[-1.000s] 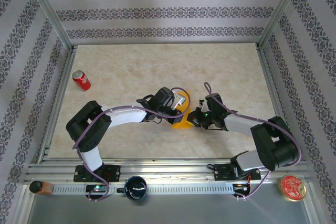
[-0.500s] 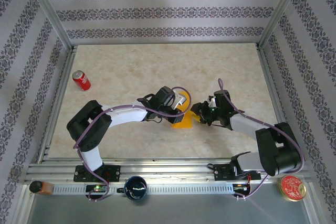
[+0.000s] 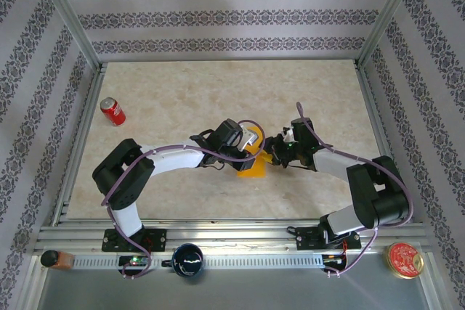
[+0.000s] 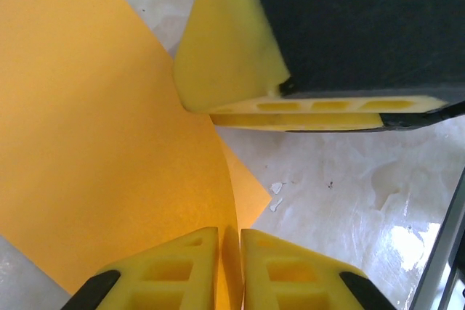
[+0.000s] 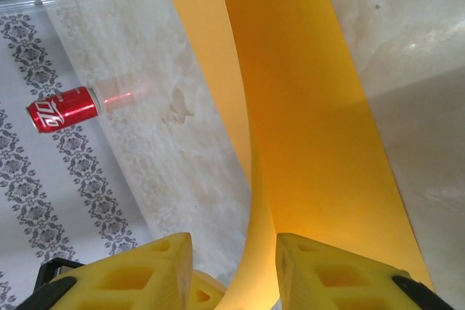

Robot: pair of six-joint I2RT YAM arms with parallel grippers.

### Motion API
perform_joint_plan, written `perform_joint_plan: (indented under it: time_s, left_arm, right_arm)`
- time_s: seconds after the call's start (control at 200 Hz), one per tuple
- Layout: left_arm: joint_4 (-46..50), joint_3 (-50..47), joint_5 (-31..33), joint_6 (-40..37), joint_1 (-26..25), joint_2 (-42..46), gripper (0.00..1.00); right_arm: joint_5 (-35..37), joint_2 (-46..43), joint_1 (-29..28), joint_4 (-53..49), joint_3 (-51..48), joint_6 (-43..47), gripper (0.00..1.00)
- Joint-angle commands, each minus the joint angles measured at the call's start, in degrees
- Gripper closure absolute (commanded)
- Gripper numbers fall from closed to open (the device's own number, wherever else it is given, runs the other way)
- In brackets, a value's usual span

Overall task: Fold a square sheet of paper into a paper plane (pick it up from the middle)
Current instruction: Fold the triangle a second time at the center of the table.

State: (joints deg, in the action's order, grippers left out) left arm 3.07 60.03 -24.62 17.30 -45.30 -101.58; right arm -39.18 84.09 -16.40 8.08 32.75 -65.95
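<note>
The orange-yellow sheet (image 3: 251, 170) sits near the middle of the desk (image 3: 218, 92), between the two arms, part of it flat on the marbled top and part lifted into a curve. The left gripper (image 4: 229, 243) has its jaws nearly closed on an upstanding edge of the sheet. In the left wrist view the thin paper runs straight down into the slit between the two yellow fingertips, while the rest spreads out to the left over the desk. The right gripper (image 5: 234, 252) comes in from the opposite side and hangs close by in that same view (a yellow finger, black body behind it). Its jaws stand partly apart and straddle a curved band of the sheet. The paper lies against one finger and a strip of desk shows between it and the other, so nothing is pinched there. A red can (image 3: 112, 111) stands upright well apart, near the desk's left edge.
</note>
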Motion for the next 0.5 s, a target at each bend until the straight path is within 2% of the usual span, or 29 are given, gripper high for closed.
perform_joint_plan:
  time_s: [0.0, 0.295, 0.495]
  left_arm:
    - [1.7, 1.0, -0.6, -1.8, 0.5, -0.5, 0.81]
    - [2.2, 0.7, -0.2, -2.7, 0.5, 0.1, 0.82]
    - [2.6, 0.6, -0.3, -3.0, 0.5, 0.1, 0.82]
  right_arm:
    - [-1.0, 0.3, -0.7, -0.6, 1.2, 1.1, 0.69]
    - [-1.3, 1.9, -0.5, -1.2, 1.5, 1.9, 0.83]
    - [-1.3, 2.0, -0.4, -1.3, 1.7, 1.9, 0.87]
